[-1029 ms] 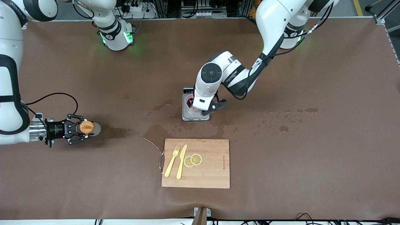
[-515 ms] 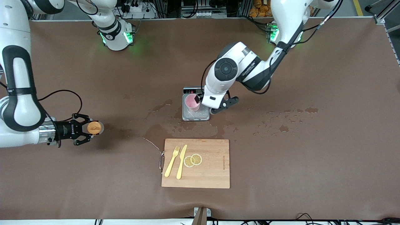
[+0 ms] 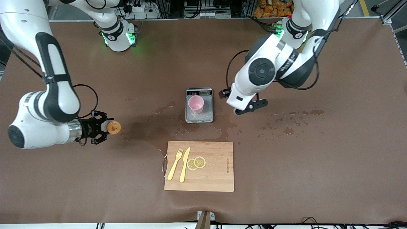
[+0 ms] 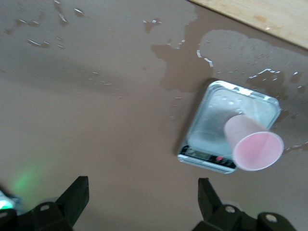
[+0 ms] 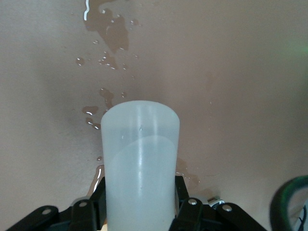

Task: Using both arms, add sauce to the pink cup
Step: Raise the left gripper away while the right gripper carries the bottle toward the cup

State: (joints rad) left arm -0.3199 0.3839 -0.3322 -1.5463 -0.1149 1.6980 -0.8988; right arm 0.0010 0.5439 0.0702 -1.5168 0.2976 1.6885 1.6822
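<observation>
Front view: the pink cup [image 3: 196,104] stands upright on the silver scale [image 3: 199,106] at the middle of the tabletop [image 3: 318,159], likely so the added sauce can be weighed. The left gripper [image 3: 246,107] hangs over bare tabletop just beside the scale, toward the left arm's end, holding nothing. The right gripper [image 3: 101,127] is over the right arm's end of the tabletop, its fingers clamped on the sauce bottle [image 3: 113,127], orange cap pointing toward the scale. A cutting board [image 3: 199,166] nearer the camera carries a yellow fork [image 3: 175,164], a knife [image 3: 184,164] and 2 lemon slices [image 3: 196,163].

Left wrist view: the fingers [image 4: 74,198] stand wide apart and empty; the cup [image 4: 254,144] and scale [image 4: 229,126] lie well clear of them, amid spilled puddles.

Right wrist view: the fingers [image 5: 185,204] press both sides of the translucent bottle [image 5: 140,163], part full, a hold suited to tipping it over the cup.
</observation>
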